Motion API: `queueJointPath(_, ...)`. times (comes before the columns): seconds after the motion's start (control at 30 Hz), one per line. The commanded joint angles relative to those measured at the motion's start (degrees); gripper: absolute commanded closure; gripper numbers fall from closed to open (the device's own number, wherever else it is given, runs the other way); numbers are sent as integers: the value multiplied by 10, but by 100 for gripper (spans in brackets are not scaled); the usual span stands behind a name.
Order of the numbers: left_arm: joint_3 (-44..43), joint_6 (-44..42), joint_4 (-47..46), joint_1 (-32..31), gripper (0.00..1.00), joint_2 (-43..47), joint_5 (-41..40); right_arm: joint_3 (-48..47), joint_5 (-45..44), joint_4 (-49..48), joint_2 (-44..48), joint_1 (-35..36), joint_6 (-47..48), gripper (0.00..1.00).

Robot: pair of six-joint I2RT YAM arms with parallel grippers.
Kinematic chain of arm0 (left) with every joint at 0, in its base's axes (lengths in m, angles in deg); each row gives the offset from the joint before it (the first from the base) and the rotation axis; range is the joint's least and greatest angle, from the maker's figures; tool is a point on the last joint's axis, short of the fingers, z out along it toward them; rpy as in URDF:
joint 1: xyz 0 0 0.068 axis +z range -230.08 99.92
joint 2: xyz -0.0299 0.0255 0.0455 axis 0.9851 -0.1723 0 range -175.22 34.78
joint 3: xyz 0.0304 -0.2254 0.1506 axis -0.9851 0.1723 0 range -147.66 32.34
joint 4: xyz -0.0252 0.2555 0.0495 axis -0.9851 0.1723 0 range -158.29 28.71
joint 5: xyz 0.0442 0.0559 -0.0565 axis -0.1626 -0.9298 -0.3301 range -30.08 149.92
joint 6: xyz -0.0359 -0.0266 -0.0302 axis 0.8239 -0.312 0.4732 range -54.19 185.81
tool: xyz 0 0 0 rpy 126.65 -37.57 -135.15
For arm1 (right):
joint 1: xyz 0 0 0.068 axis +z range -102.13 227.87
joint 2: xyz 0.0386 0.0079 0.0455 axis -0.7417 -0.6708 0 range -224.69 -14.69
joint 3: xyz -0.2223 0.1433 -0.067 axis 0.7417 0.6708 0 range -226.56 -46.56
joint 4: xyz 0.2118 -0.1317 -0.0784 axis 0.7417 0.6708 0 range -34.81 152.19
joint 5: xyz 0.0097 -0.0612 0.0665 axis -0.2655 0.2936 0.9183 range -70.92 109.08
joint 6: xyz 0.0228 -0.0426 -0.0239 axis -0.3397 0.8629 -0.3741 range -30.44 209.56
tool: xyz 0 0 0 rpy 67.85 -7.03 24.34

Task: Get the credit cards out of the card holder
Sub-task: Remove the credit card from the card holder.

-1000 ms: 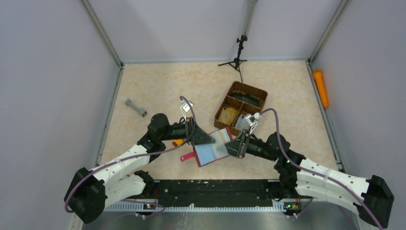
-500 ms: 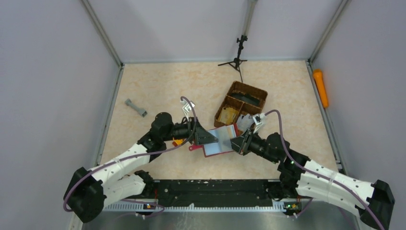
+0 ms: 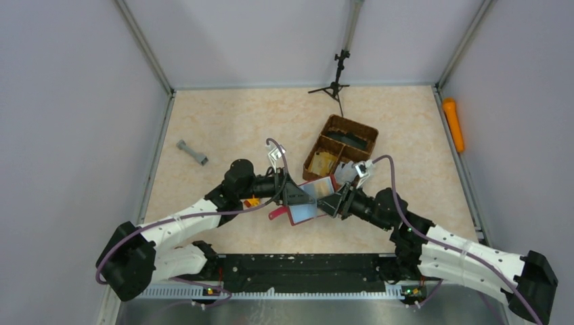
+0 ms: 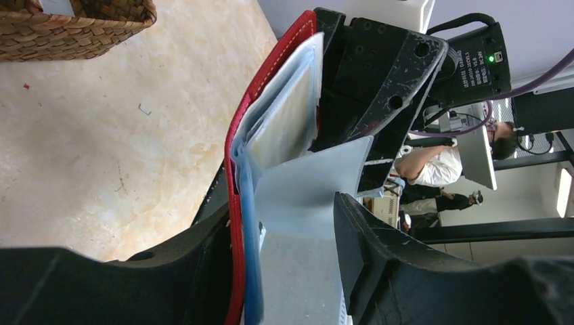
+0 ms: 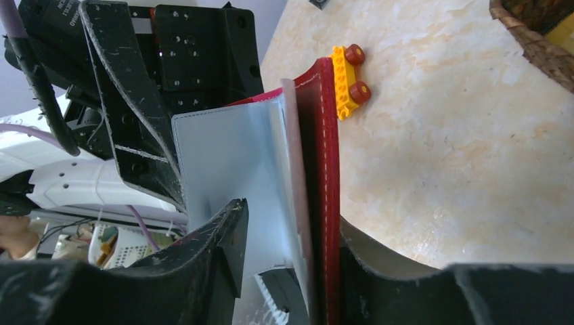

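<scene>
The dark red card holder (image 3: 306,212) is held up between my two grippers, folded into a narrow V with its pale grey-blue lining facing up. Its red tab (image 3: 275,214) sticks out to the left. My left gripper (image 3: 301,197) straddles its left edge: in the left wrist view the red cover (image 4: 234,203) lies against one finger and a grey leaf (image 4: 304,203) against the other. My right gripper (image 3: 330,203) straddles the right edge, with the red cover (image 5: 326,135) against one finger. No card shows clearly inside the holder. A tan-gold flat piece (image 3: 324,162) lies in the basket.
The brown wicker divided basket (image 3: 352,128) stands just behind the grippers. An orange toy block (image 3: 252,201) lies under the left arm and shows in the right wrist view (image 5: 348,78). A grey dumbbell (image 3: 192,152) lies at the left, a small tripod (image 3: 336,84) at the back, and an orange cylinder (image 3: 453,125) by the right wall.
Both grippers have shifted slightly to the right. The holder is still held up between them and has shifted slightly toward the basket.
</scene>
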Motion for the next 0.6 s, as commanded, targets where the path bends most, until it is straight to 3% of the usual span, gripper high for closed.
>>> queueJointPath(0.0,-25,-9,-19,-5,44,13,-9,8,28,-77,-11,6,-9,62)
queueJointPath(0.13,-29,-6,-19,-7,30,13,-8,-9,21,-44,-34,6,-7,79)
queueJointPath(0.17,-29,-6,-20,-8,25,13,-8,-13,22,-39,-39,7,-4,78)
queueJointPath(0.23,-29,-6,-23,-10,18,13,-8,-18,25,-37,-50,6,-5,68)
queueJointPath(0.33,-29,-6,-26,-12,16,12,-6,-21,35,-42,-66,6,-8,62)
queueJointPath(0.4,-28,-3,-30,-12,16,9,-5,-23,34,-42,-74,6,-10,73)
queueJointPath(0.57,-32,-8,-15,-13,17,5,-10,-29,22,-24,-79,6,-9,81)
